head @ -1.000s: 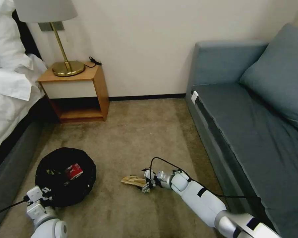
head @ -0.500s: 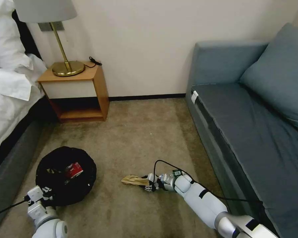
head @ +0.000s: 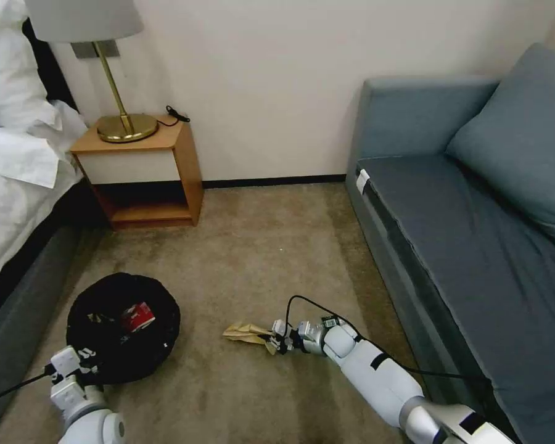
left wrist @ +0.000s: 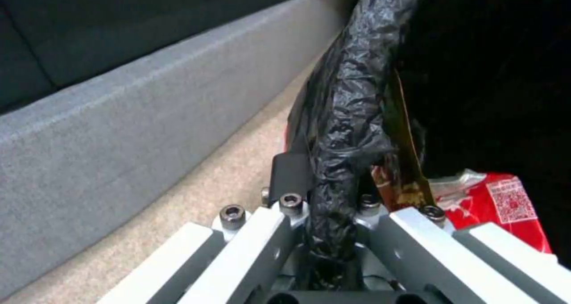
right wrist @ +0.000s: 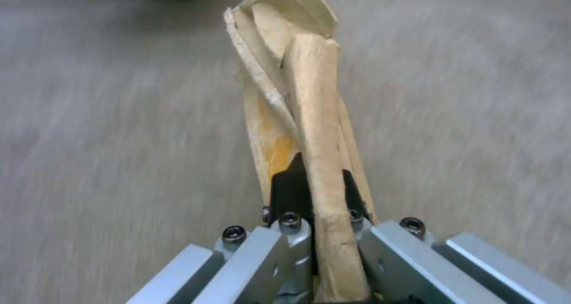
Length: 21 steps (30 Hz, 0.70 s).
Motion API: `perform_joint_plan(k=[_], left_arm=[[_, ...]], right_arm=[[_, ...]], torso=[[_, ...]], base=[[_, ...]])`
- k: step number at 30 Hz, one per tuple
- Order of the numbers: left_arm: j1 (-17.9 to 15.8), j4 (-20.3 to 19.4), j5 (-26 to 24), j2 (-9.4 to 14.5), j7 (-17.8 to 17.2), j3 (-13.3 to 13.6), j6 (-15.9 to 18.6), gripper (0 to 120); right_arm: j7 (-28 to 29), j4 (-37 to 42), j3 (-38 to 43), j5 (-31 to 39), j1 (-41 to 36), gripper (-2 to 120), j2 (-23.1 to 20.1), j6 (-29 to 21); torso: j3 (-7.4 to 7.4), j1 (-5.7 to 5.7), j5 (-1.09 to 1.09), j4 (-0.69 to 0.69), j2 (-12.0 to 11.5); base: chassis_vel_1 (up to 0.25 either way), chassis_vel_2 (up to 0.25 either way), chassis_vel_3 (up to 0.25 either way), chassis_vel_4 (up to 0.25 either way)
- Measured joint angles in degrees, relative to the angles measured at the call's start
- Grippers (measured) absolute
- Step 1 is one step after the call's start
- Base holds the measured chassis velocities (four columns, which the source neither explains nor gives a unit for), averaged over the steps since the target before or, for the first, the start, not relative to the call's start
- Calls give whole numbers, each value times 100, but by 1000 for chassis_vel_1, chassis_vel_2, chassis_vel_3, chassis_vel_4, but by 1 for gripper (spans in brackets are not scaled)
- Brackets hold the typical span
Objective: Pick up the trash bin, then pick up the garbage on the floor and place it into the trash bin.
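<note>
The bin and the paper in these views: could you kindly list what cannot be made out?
- Bin: its body, head view, hidden under the black bag.
- Bin's contents: beyond the red and gold-brown wrappers, lost in the dark, both views.
- Paper: right wrist view, lower end hidden inside the right hand.
- Left hand: wrist view, base cut off by the edge.

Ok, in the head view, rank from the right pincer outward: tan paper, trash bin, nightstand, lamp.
1. Tan paper, clamped in the right pincer.
2. Trash bin, to its left on the carpet.
3. Nightstand, far back left by the wall.
4. Lamp, standing on the nightstand.
</note>
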Motion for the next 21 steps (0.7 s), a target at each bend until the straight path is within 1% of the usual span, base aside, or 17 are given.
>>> perform_joint_plan(k=[1, 2, 4, 5, 6, 7, 8, 9, 10, 11, 14, 15, 19, 21], left_arm=[[2, -1, 9, -5, 6, 5, -1, 1], [9, -11, 39, -9, 31, 23, -13, 1], [15, -21, 68, -5, 60, 46, -20, 1], [15, -21, 68, -5, 60, 46, -20, 1], [15, -21, 86, -1, 69, 59, -20, 1], [14, -22, 91, -1, 71, 63, -21, 1], [13, -30, 108, -4, 74, 73, -21, 1], [12, -46, 120, -13, 79, 86, -21, 1], [12, -46, 120, -13, 79, 86, -21, 1], [12, -55, 123, -18, 83, 93, -21, 1], [16, -97, 136, -44, 97, 131, -21, 1], [16, -97, 136, -44, 97, 131, -21, 1], [19, -152, 139, -68, 117, 171, -21, 1], [21, -158, 139, -72, 122, 181, -21, 1]], right_arm=[[143, 131, -97, 158, 1, 0, -21, -38], [661, 512, -372, 670, 12, 0, -55, -104], [1202, 896, -645, 1215, 44, 0, -25, -109], [1202, 896, -645, 1215, 44, 0, -25, -109], [1460, 1124, -817, 1553, 66, 0, 16, -109], [1542, 1200, -874, 1662, 72, 0, 28, -112], [1797, 1520, -1090, 2127, 86, 0, 83, -164], [1922, 1754, -1246, 2448, 92, 0, 133, -219], [1922, 1754, -1246, 2448, 92, 0, 133, -219], [1980, 1863, -1333, 2596, 95, 0, 163, -245], [2237, 2341, -1759, 3252, 91, 0, 304, -348], [2237, 2341, -1759, 3252, 91, 0, 304, -348], [2317, 2730, -2147, 3803, 25, 0, 478, -424], [2317, 2772, -2207, 3866, 15, 0, 509, -431]], torso=[[0, 0, 0, 0, 0], [0, 0, -1, 0, 0], [0, 0, -1, 0, 0], [0, 0, -1, 0, 0], [0, 0, -1, 0, 0], [0, 0, -1, 0, 0], [0, 0, -1, 1, 0], [0, 0, -1, 1, 0], [0, 0, -1, 1, 0], [0, 0, -1, 1, 0], [0, 0, -1, 1, 0], [0, 0, -1, 1, 0], [0, 0, -1, 1, 0], [0, 0, -1, 1, 0]], base=[[0, 0, 0, 0], [0, 0, 0, 0], [0, 0, 0, 0], [0, 0, 0, 0], [0, 0, 0, 0], [0, 0, 0, 0], [0, 0, 0, 0], [0, 0, 0, 0], [0, 0, 0, 0], [0, 0, 0, 0], [0, 0, 0, 0], [0, 0, 0, 0], [0, 0, 0, 0], [0, 0, 0, 0]])
